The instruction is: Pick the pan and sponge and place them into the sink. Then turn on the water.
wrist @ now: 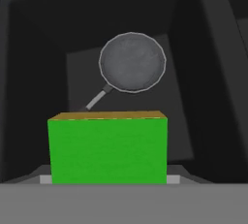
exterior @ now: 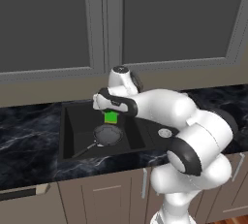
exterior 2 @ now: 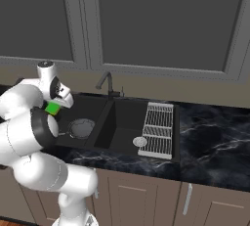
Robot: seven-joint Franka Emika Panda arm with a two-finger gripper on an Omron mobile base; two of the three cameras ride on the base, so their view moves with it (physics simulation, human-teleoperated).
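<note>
Tool (exterior: 111, 113) pinching the small bright green rectangular sponge with a yellow layer (exterior: 111, 117), held by its short sides above the left bowl of the matte black double-basin sink (exterior: 68, 136). Sponge looks light and soft, should compress and not slip. Small round grey metal frying pan with thin dark handle (wrist: 132, 62) lies in that bowl, lower than the sponge and not directly under it. No readable brands or labels.

No readable text, labels, brands, numbers or signs on any surface here.
</note>
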